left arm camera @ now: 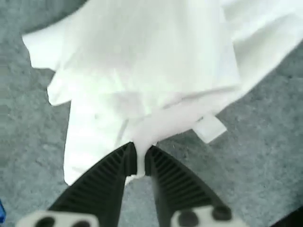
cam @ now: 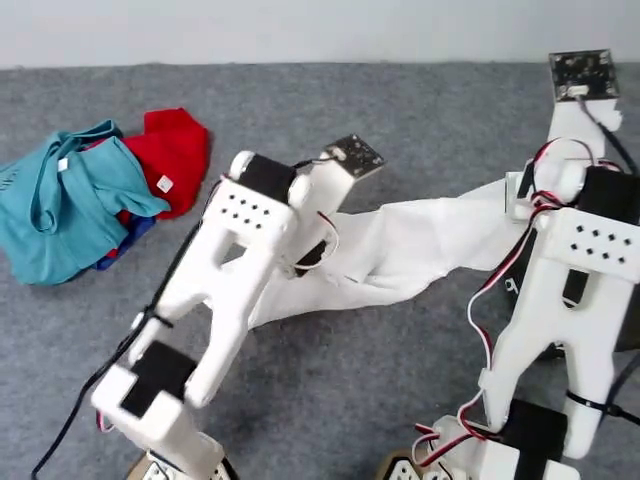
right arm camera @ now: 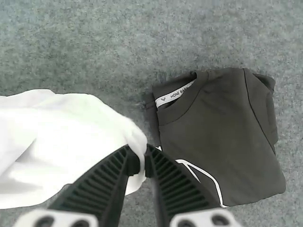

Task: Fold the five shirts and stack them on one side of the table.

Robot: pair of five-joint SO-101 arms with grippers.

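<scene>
A white shirt (cam: 420, 245) hangs stretched between the two arms above the grey table. My left gripper (left arm camera: 140, 156) is shut on a pinch of the white shirt (left arm camera: 137, 71); in the high view it is at the shirt's left part (cam: 318, 252). My right gripper (right arm camera: 142, 158) is shut on the other edge of the white shirt (right arm camera: 61, 142), lifted over the table. A folded dark shirt (right arm camera: 222, 142) with a white neck label lies flat on the table below the right gripper. A heap of unfolded shirts, teal (cam: 70, 195), red (cam: 175, 150) and blue (cam: 125, 245), sits at the far left.
Grey felt table (cam: 400, 110) runs to a pale wall at the back. The arm bases (cam: 160, 440) and loose cables (cam: 485, 330) crowd the near edge. Bare felt lies between the shirt heap and the left arm.
</scene>
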